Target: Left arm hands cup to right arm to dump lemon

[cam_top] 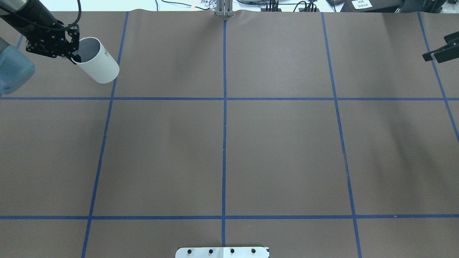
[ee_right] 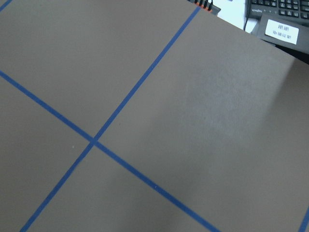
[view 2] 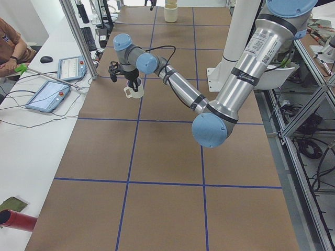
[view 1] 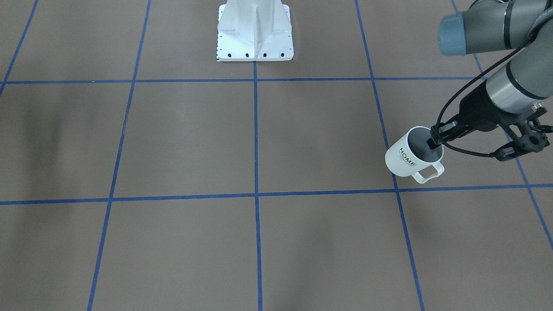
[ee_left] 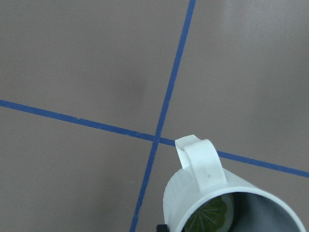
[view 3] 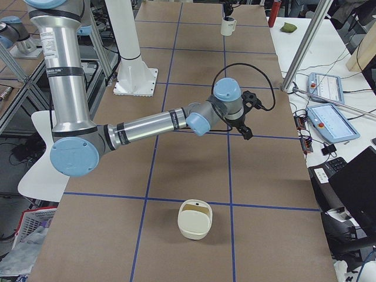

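The white "HOME" cup hangs tilted above the table near its far left corner. It also shows in the overhead view and the exterior left view. My left gripper is shut on the cup's rim, one finger inside, and it shows in the overhead view too. The lemon lies inside the cup in the left wrist view. My right gripper shows in the exterior right view and partly at the overhead view's right edge, far from the cup. I cannot tell whether it is open or shut.
A cream basket-like container stands on the table at the robot's right end, also far off in the exterior left view. The white robot base sits at the middle of the table's edge. An operator and tablets are beside the table.
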{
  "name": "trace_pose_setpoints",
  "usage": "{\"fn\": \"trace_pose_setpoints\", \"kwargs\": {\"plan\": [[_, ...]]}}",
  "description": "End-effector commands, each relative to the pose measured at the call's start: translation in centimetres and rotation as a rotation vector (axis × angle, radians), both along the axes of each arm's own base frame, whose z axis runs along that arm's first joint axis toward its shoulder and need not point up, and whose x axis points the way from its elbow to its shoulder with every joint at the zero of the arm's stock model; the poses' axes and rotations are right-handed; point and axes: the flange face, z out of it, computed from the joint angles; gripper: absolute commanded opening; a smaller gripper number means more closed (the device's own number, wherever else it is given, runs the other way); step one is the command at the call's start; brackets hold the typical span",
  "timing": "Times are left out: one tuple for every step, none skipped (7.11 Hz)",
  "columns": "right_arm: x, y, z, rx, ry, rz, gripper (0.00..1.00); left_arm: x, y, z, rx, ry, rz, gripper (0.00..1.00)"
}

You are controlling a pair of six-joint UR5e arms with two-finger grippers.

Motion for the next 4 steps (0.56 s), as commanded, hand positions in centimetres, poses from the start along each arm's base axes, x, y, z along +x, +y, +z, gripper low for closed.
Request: {"fn": "trace_pose_setpoints", "kwargs": {"plan": [[-4.1,-1.8,0.1,0.053,-0.184,0.053,1.0,4.0,0.0,-3.3,-0.042,0.012,-0.008,0.0],[-7.0,-1.5,-2.9,0.062,-0.257,0.052,1.0,5.1,-0.1,-4.5,-0.056,0.018,-0.013,0.0],[-10.6,-1.2,-6.7,0.086,-0.304,0.057,1.0,6.5,0.3,-6.2,-0.084,0.029,-0.026,0.0],[-13.4,0.2,-9.4,0.184,-0.327,0.13,1.0,7.9,0.1,-8.8,-0.123,0.043,-0.055,0.0]]}}
